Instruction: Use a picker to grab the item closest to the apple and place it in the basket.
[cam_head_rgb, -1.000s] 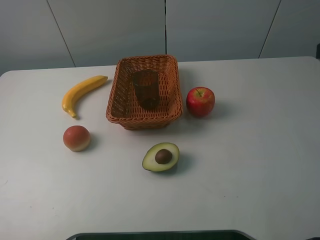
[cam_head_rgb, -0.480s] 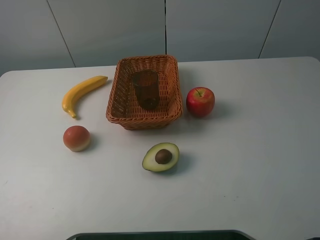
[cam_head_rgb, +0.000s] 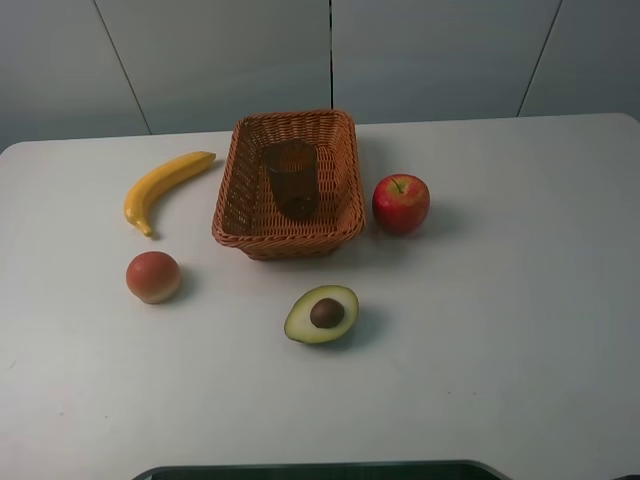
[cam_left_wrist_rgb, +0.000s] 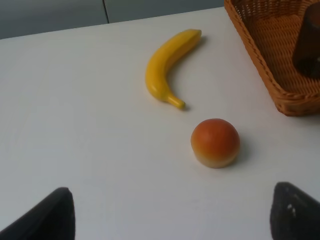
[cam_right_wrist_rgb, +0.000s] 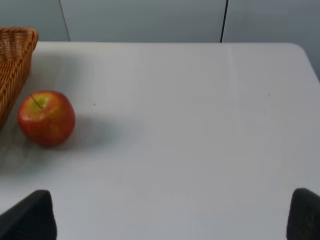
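A red apple (cam_head_rgb: 401, 203) stands on the white table just right of the wicker basket (cam_head_rgb: 286, 244); the right wrist view also shows the apple (cam_right_wrist_rgb: 46, 118). Of the loose fruit, a halved avocado (cam_head_rgb: 321, 314) with its brown pit up lies nearest to it, in front of the basket. Neither arm appears in the high view. My left gripper (cam_left_wrist_rgb: 172, 220) is open over the table's left side, its dark fingertips (cam_left_wrist_rgb: 50, 215) wide apart and holding nothing. Over the right side, my right gripper (cam_right_wrist_rgb: 167, 220) is open and holds nothing too.
A dark brown cup (cam_head_rgb: 291, 180) stands inside the basket. A yellow banana (cam_head_rgb: 163, 186) and a round orange-red fruit (cam_head_rgb: 153, 277) lie left of the basket; the left wrist view shows both the banana (cam_left_wrist_rgb: 167, 65) and the round fruit (cam_left_wrist_rgb: 215, 142). A grey wall rises behind the table.
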